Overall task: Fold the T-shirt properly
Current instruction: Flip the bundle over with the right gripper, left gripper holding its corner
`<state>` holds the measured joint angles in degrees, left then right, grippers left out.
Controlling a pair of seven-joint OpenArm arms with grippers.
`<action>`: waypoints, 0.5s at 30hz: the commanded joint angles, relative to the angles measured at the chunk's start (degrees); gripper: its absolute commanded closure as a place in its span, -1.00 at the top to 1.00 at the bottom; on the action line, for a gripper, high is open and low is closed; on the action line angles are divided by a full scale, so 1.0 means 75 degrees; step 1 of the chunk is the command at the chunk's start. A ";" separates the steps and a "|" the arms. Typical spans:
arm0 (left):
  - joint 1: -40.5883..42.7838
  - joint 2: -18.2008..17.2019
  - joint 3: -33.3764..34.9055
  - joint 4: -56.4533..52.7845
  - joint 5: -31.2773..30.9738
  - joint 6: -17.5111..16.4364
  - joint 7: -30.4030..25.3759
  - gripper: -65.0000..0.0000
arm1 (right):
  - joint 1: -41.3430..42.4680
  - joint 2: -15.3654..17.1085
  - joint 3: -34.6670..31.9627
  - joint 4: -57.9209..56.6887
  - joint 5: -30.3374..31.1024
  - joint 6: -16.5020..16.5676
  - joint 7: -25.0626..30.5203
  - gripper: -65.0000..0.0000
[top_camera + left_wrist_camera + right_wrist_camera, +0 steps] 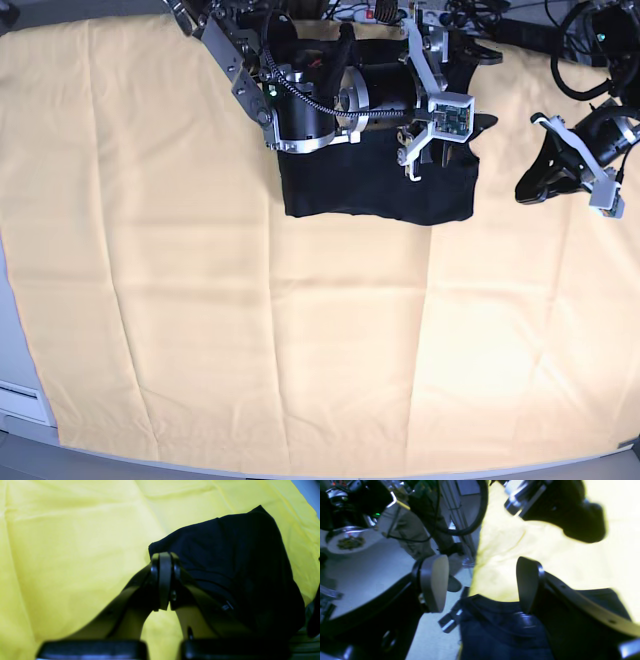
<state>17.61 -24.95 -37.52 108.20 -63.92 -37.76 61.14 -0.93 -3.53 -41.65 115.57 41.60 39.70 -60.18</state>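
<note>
**Q:** Claws first, starting from the left of the base view — how do they stand?

**A:** That side has the right gripper (480, 585), over the right edge of the T-shirt (380, 190). Its two pale pads (433, 582) are spread well apart with nothing between them; the dark cloth lies just below.

**Q:** And the shirt itself?

**A:** Folded into a compact black rectangle on the pale yellow cloth (200, 330), near the far edge and partly under the right arm. A small grey mark (225, 607) shows near one edge in the left wrist view.

**Q:** Further right?

**A:** The left gripper (165, 580) hangs beside the shirt, apart from it, with its fingers pressed together on nothing.

**Q:** Any containers?

**A:** Only a shallow dish (350, 542) off the cloth, in the right wrist view, holding something greenish. It is too blurred to name.
</note>
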 commanded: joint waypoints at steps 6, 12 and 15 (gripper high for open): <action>-0.0038 -0.0239 -0.0055 0.0122 -0.0868 -0.0299 0.0353 -1.00 | 0.0740 -0.0096 0.0408 0.0154 -0.1072 0.0040 0.0224 0.35; -0.0032 -0.0766 -0.0055 0.0146 -0.2040 -0.0299 0.1195 -1.00 | 0.1183 0.0015 0.1545 0.0157 -0.1387 -0.0242 0.0233 0.34; -0.0017 -0.0973 -0.0032 0.0175 -0.2133 -0.0299 0.1335 -1.00 | 0.1268 0.0227 0.2215 0.0154 -0.1384 -0.0236 0.0236 0.34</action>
<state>17.63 -31.16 -37.50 108.57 -78.37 -39.53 71.92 7.44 -1.54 -25.08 115.61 30.48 37.78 -60.14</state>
